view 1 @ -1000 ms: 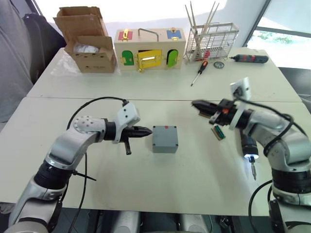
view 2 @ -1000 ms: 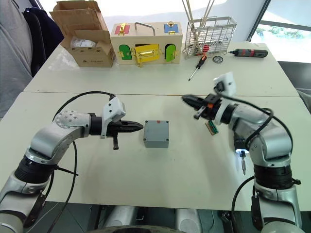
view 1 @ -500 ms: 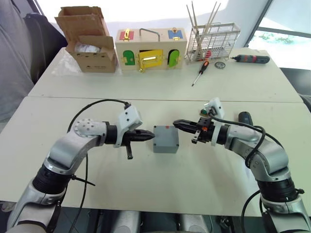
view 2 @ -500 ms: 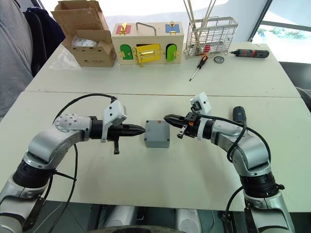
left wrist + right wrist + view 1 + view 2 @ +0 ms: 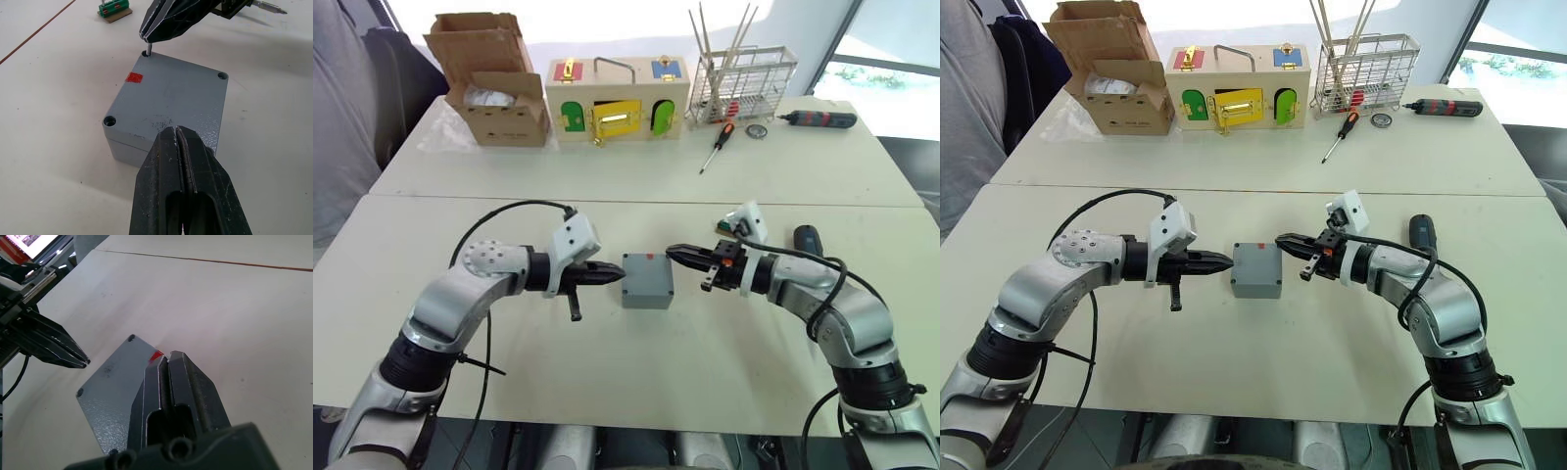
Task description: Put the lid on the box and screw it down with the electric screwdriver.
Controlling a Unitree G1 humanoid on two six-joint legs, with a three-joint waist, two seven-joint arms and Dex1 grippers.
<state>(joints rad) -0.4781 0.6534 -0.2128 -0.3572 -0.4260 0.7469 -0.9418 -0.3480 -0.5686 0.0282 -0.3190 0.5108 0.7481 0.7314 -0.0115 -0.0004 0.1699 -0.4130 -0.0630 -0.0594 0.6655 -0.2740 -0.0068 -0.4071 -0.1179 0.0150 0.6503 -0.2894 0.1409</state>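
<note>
Two pale cream worktops (image 5: 626, 372) stand pushed together, with a seam running left to right behind the arms. Bright daylight comes in beyond the far edge and through a window at the far right. On the far worktop, from left to right, are an open cardboard box (image 5: 489, 83), a wooden box (image 5: 615, 98) with coloured doors and brass latches, a wire rack (image 5: 740, 83) holding thin sticks, a small red-and-black screwdriver (image 5: 715, 147) and a slim black tool with red marks (image 5: 816, 119). A person's grey sleeve (image 5: 337, 108) shows at the far left.

The box (image 5: 646, 280) sits on the near worktop, midway between the two arms. It is small, square and grey, with the lid (image 5: 168, 95) already seated flush on top. The lid has a red mark (image 5: 134, 77) by one edge and recessed screw holes at the corners.

The left pincer (image 5: 607, 275) is clenched, its tips pointing at the box's left side, just beside it. The right pincer (image 5: 680, 256) is also clenched; in the left wrist view a thin metal pin pokes from its tips into a far corner hole of the lid.

The electric screwdriver (image 5: 806, 238) lies on the near worktop to the right, behind the right forearm. A small green part (image 5: 113, 10) lies beyond the box.
</note>
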